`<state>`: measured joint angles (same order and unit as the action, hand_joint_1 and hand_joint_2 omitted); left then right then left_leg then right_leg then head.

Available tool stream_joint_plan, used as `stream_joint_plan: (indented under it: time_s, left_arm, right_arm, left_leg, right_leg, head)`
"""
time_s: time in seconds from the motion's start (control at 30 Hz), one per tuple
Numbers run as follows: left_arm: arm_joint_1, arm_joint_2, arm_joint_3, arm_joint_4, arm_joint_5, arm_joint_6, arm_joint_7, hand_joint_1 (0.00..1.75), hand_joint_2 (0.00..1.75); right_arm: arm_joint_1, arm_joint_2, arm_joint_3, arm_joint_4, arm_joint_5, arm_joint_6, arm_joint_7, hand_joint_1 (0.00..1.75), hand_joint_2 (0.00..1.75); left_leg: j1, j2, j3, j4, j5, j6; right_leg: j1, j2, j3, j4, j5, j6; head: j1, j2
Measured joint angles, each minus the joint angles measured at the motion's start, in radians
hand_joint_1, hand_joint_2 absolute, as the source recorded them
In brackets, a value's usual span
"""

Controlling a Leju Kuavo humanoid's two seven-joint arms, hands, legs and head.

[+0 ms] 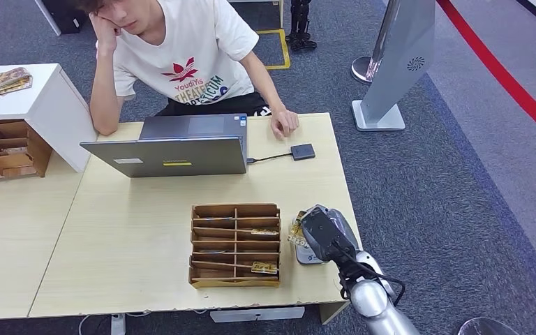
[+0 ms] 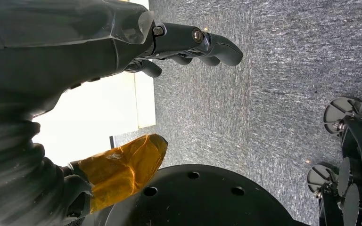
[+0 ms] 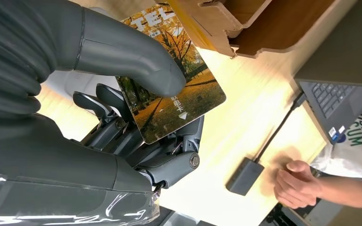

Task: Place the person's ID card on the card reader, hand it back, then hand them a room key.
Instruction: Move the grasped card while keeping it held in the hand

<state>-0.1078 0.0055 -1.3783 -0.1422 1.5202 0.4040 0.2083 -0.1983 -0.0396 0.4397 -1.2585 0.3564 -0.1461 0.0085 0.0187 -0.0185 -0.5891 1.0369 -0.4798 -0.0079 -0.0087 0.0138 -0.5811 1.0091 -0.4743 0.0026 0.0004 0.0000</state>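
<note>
Grey carpet surrounds the pale table (image 1: 139, 237), where a wooden slotted organizer (image 1: 235, 244) keeps a few cards (image 1: 264, 266) in its right-hand slots. Just beside it, the right robot hand (image 1: 324, 234) pinches an autumn-printed room key (image 3: 172, 94) between thumb and fingers. A person's hand (image 1: 283, 123) rests near the card reader (image 1: 303, 151). The left robot hand (image 2: 188, 44) hangs empty, fingers loosely apart.

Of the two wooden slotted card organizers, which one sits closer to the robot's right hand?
The wooden organizer on the light table, just beside the right hand that holds a card. The other organizer stands far off, under the white cabinet.
</note>
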Motion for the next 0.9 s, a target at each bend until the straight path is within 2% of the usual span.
stream_joint_plan:
  time_s: [0.9]
  left_arm:
    - [0.000,0.000,-0.006,0.000,0.001,0.000,0.000,0.00,1.75]
  right_arm:
    - [-0.041,0.007,0.005,0.140,0.063,-0.022,0.015,1.75,1.75]
  left_leg:
    - [0.000,0.000,0.000,0.000,0.000,0.000]
  right_leg:
    - [0.000,0.000,0.000,0.000,0.000,0.000]
  head:
    - [0.000,0.000]
